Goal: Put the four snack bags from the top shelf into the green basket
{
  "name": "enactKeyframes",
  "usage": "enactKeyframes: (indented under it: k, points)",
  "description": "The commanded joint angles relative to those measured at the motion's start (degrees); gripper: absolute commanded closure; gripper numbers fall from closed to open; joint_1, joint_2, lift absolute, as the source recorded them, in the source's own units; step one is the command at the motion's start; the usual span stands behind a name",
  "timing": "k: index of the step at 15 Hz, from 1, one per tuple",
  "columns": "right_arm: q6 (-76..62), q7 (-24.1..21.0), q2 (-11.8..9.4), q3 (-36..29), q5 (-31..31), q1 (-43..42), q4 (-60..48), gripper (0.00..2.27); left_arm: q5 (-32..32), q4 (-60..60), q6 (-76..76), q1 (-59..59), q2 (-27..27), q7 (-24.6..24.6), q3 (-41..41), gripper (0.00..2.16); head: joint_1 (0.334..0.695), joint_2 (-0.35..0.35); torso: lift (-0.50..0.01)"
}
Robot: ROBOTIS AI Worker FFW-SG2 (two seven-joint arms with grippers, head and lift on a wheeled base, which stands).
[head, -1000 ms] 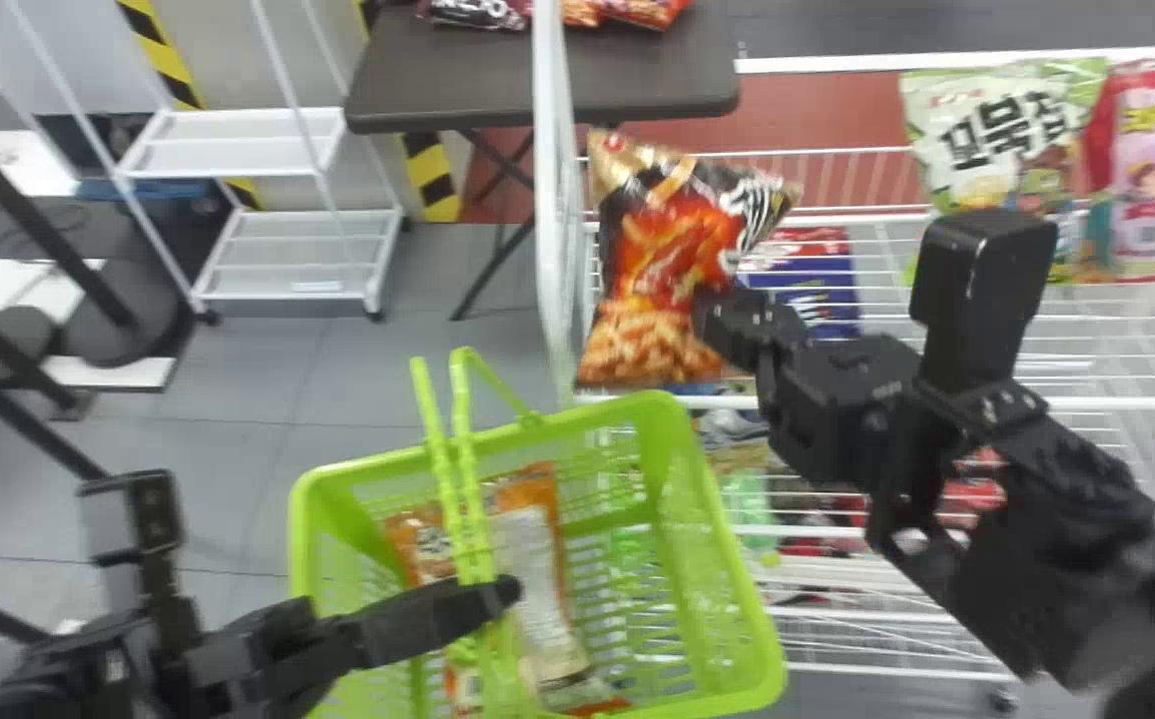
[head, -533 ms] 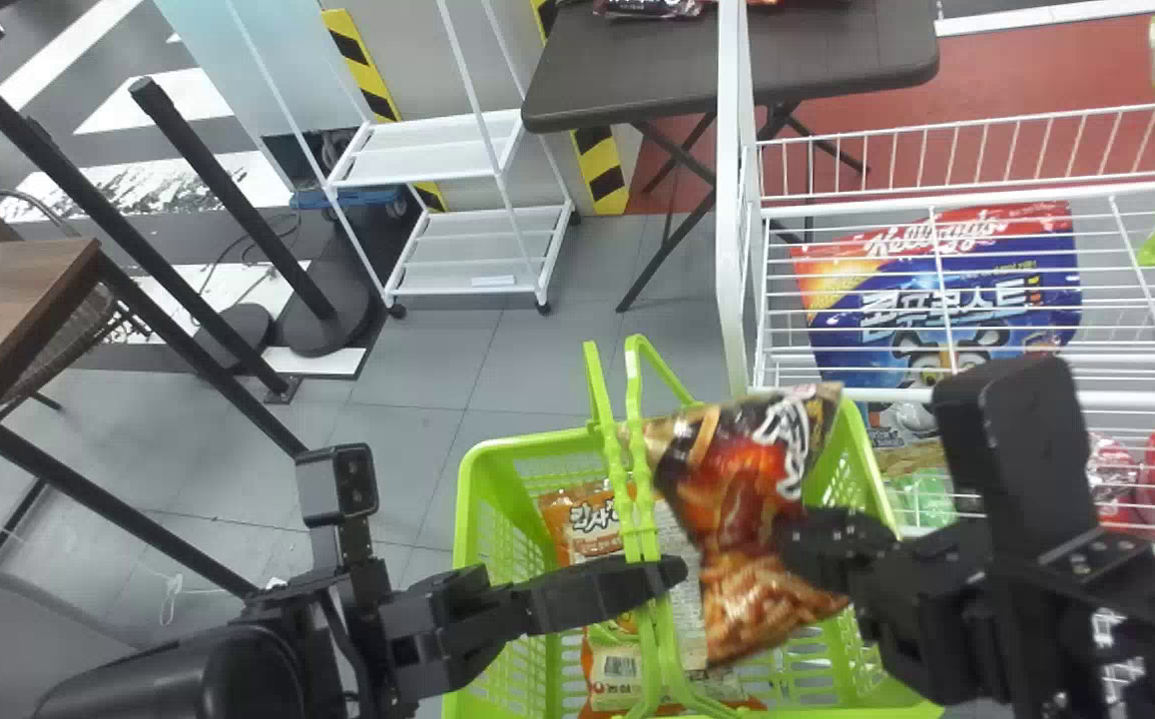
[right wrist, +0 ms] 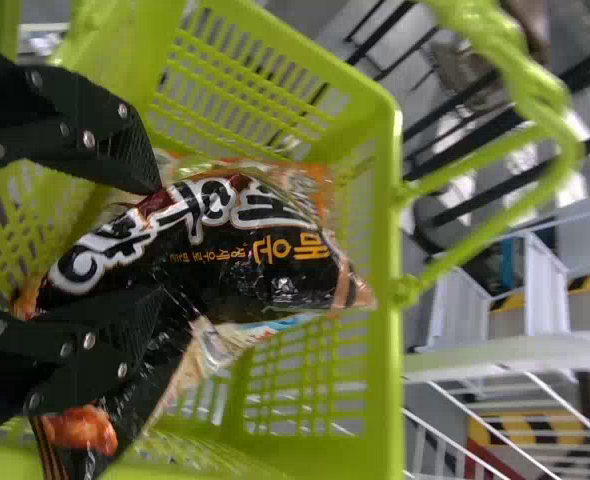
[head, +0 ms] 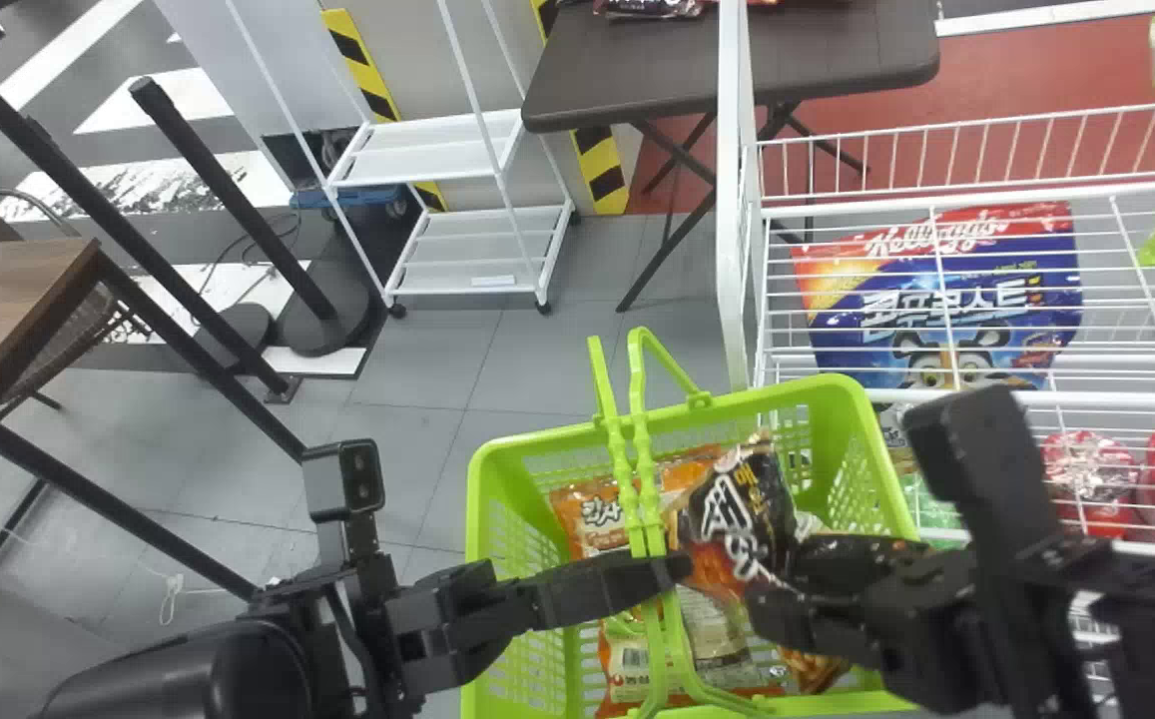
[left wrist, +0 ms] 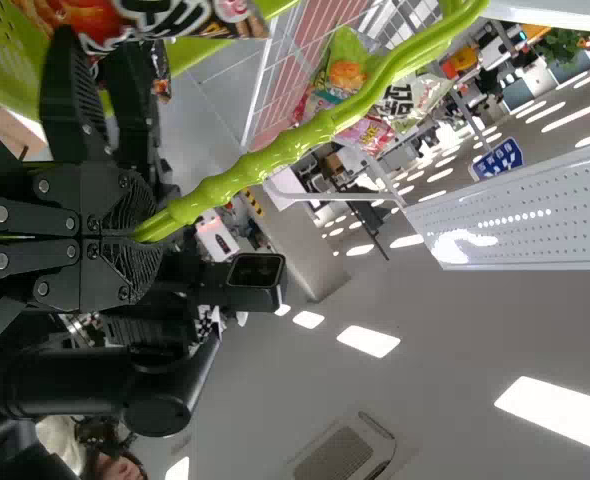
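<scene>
a: where's the snack bag [head: 737, 514]?
b: inside the green basket [head: 852, 429], lying slanted over other packets, among them an orange 1 [head: 597, 514].
a: how does it look?
b: mostly black and glossy, all creases. big white letters run across it, with smaller yellow-orange ones beside them, and there's a reddish snack picture toward 1 end. it bends around its middle.
a: and the right gripper [head: 779, 577], does it have hold of it?
b: no, it's let go. from its own wrist, the right gripper [right wrist: 158, 240] has its 2 fingers spread wide, with a broad gap between the tips and part of the bag showing through that gap. i can't tell whether either finger brushes the wrapper.
a: what about the left gripper [head: 682, 569]?
b: clenched on the basket's handle [head: 645, 469]. its own wrist view has the tips pressed together around the green bar. in the head view the handle bars rise side by side above the basket.
a: anything next to the basket?
b: a white wire rack [head: 1036, 397], just beside it on the right. a blue-and-red bag [head: 847, 340] shows through the wires.
</scene>
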Motion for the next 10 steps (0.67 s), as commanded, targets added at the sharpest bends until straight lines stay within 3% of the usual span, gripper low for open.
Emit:
enactKeyframes:
  k: [1, 4, 6, 10]
  points:
    - [-5.42, 0.79, 0.05, -8.07, -5.29, 0.75, -0.66, 0.07, 0.01, 0.33, 0.0, -0.01, 0.09, -0.66, 0.18, 2.15, 0.695, 0.35, -0.003]
    - [-17.37, 1.93, 0.14, -20.46, -8.55, 1.19, 0.22, 0.07, 0.18, 0.33, 0.0, 0.26, 0.18, -0.66, 0.44, 2.15, 0.695, 0.324, -0.003]
    - [-31.61, 1.84, -0.12, -25.03, -3.62, 0.05, 5.76, 0.08, 0.36, 0.33, 0.0, 0.26, 0.18, -0.66, 0.44, 2.15, 0.695, 0.19, -0.003]
    - [-40.57, 1.84, -1.18, -28.02, 6.31, -9.53, 22.81, 0.09, 0.27, 0.33, 0.0, 0.43, 0.18, -0.66, 0.26, 2.15, 0.695, -0.024, -0.003]
